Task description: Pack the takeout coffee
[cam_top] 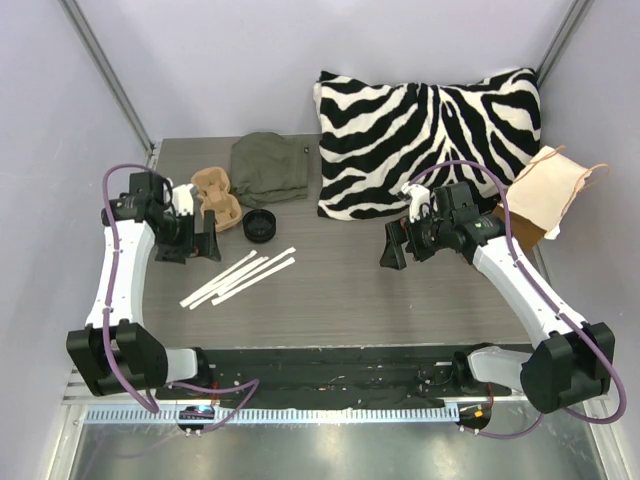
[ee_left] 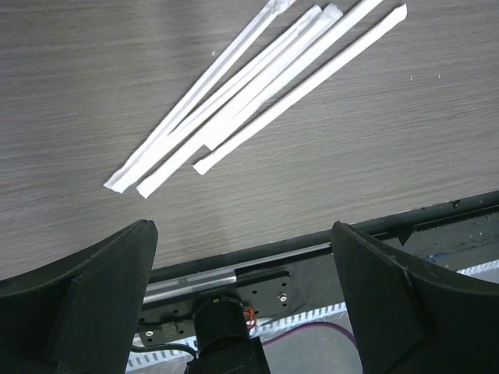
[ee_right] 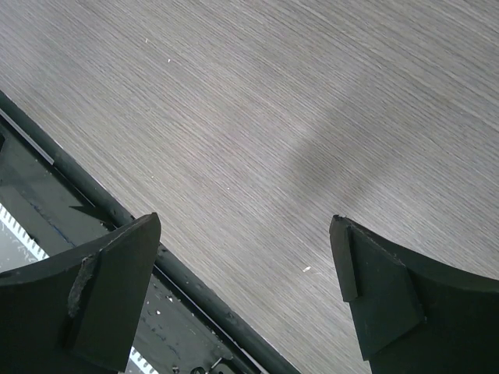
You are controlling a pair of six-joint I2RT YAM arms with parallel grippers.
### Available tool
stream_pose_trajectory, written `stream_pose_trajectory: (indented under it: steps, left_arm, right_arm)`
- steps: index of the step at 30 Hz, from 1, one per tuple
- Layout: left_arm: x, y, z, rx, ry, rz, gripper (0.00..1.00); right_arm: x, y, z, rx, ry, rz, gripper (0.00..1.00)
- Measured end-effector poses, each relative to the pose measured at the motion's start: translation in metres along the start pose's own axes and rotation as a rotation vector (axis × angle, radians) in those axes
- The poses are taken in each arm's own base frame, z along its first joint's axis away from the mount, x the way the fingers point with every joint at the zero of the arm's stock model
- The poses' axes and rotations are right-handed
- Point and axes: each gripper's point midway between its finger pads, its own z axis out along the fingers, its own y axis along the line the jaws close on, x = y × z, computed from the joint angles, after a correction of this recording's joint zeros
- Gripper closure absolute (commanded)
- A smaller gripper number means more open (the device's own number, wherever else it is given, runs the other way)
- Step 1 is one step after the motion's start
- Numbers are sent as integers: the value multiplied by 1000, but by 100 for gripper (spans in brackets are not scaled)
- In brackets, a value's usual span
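I cannot pick out the tan-brown coffee cup in any view; it is hidden or out of view. The tan moulded-pulp carrier [cam_top: 213, 194] lies at the back left, with the black round lid [cam_top: 259, 226] just to its right. My left gripper [cam_top: 190, 249] is open and empty, just in front of the carrier. In the left wrist view it [ee_left: 243, 234] hangs over the table's near edge, with several white wrapped straws [ee_left: 249, 93] beyond it. My right gripper [cam_top: 405, 248] is open and empty over bare table, as the right wrist view [ee_right: 245, 226] also shows.
An olive-green cloth [cam_top: 270, 167] lies behind the lid. A zebra-striped pillow [cam_top: 430, 135] fills the back right, with a tan paper bag [cam_top: 546, 188] at its right. The wrapped straws [cam_top: 240, 276] lie left of centre. The black front rail [ee_right: 93, 195] runs along the near edge.
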Motion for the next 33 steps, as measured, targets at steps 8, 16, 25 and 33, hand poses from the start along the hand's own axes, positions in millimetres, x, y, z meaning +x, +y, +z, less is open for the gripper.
stream_pose_trajectory:
  steps: [8,16,25,33]
  left_arm:
    - [-79,20,-41,-142,-113,70,0]
    - [-137,48,-65,-299,-179,118,0]
    - [-151,71,-35,-352,-95,108,29]
    - [-146,91,-18,-416,-30,106,46]
  right_arm:
    - [-5,-7,5,21,25,13,0]
    - [-14,-20,6,71,76,3,0]
    - [-10,-22,5,75,121,7,0]
    - [-7,-24,10,66,176,28,0]
